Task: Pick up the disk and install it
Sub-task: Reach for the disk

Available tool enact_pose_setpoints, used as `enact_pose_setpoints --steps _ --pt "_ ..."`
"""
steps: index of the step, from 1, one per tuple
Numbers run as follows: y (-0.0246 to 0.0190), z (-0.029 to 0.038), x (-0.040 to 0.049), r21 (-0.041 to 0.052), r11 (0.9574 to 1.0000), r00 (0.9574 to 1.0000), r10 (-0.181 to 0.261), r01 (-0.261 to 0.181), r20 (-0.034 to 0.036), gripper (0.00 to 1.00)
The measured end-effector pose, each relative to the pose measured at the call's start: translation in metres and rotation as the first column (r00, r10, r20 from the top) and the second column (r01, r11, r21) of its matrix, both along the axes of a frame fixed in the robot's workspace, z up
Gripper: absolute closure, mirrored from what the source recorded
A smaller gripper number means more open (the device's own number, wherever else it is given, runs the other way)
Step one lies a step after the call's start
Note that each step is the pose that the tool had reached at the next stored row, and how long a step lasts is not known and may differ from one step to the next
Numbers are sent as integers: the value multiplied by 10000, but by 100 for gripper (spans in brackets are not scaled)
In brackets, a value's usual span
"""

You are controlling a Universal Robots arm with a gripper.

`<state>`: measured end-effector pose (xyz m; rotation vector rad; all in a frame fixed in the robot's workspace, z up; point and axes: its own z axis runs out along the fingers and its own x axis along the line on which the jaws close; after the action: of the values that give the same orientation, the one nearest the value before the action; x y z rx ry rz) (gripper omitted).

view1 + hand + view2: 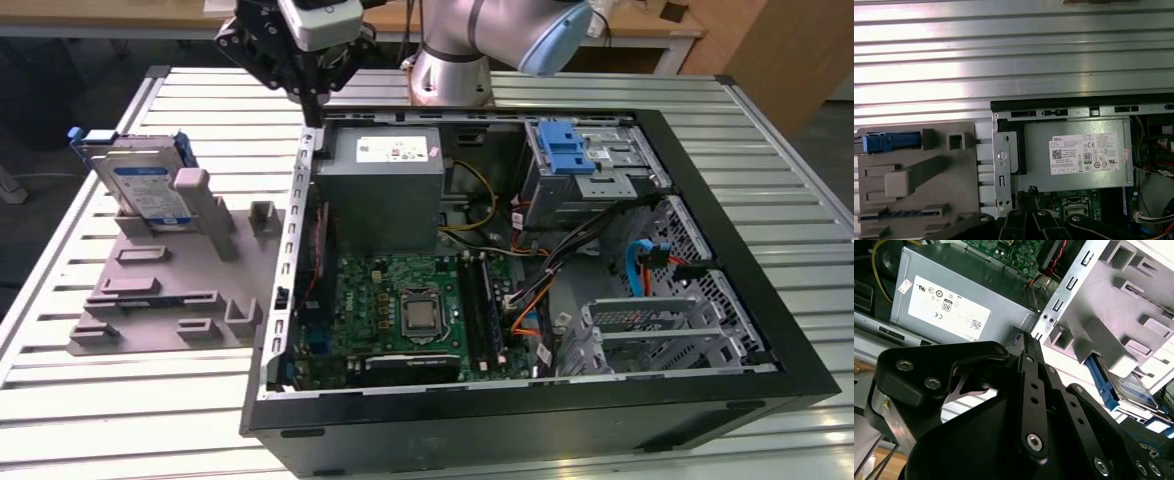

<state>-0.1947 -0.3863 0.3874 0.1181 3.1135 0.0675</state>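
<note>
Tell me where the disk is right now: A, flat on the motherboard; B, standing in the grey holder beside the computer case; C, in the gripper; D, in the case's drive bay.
B: the disk stands upright in the grey holder at the exterior view's left of the case, apart from the gripper.

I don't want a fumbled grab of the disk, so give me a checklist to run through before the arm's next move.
1. The disk stands on edge in its grey stand: ok.
2. The tool carries nothing: ok.
3. The tool open for a grasp: not ok, it is shut.
4. The tool above the disk: not ok, it hangs at the case far edge, by the grey box.
5. The case open on top: ok.
6. A free slot for the disk inside: cannot tell.
</note>
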Motion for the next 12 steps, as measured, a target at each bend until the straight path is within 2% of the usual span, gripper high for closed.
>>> enact_pose_setpoints --steps 8,10,12 --pt "3 -1 -21 1 10000 10000 -2 2 0 89" --pt "7 -2 -42 2 10000 10000 0 0 -28 89" --pt "17 -2 -76 3 10000 10000 1 -1 -85 89"
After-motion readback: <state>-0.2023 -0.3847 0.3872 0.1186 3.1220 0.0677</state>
